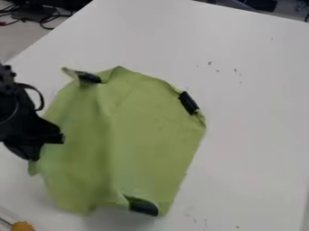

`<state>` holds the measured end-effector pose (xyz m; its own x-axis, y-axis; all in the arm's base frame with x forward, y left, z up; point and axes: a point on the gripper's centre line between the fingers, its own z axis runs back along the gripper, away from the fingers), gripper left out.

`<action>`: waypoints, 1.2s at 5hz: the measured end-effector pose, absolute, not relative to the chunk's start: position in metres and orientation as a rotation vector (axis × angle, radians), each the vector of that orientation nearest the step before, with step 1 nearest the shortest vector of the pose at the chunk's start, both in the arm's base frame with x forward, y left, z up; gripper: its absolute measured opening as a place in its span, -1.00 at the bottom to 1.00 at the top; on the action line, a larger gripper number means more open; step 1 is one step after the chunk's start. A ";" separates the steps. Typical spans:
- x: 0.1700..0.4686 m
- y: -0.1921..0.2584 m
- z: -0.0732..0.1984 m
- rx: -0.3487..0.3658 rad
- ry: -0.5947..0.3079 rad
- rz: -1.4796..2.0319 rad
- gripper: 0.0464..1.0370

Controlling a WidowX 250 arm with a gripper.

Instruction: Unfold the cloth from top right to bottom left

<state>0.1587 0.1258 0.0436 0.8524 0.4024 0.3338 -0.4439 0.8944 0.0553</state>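
Note:
The black gripper [43, 145] is at the left, over the left edge of the green cloth [142, 135], and hides part of that edge. A small corner of cloth shows just below it. The cloth lies across the middle and left of the table, with a soft vertical ridge left of its centre. Its upper left corner is turned up beside a black patch. Another black patch is on the right edge, and a third shows at a curled fold along the bottom. Whether the gripper holds cloth is unclear.
The white table [253, 149] extends around the cloth to the right and above. An orange object [23, 226] with a thin metallic part is at the bottom left corner. Dark cables [42, 18] lie beyond the table's upper left edge.

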 end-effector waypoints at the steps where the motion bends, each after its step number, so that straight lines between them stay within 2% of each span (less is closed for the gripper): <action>1: 0.149 0.134 0.046 0.150 -0.311 0.448 -0.98; 2: 0.147 0.137 0.048 0.160 -0.275 0.434 -0.94; 3: 0.154 0.144 0.051 0.143 -0.237 0.405 -0.63; 4: 0.166 0.145 0.058 0.142 -0.211 0.387 -0.11; 5: 0.167 0.146 0.068 0.184 -0.166 0.406 0.51; 6: 0.173 0.144 0.082 0.207 -0.150 0.385 0.93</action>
<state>0.1729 0.1437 0.0820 0.9163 0.3560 0.1835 -0.3864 0.9063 0.1713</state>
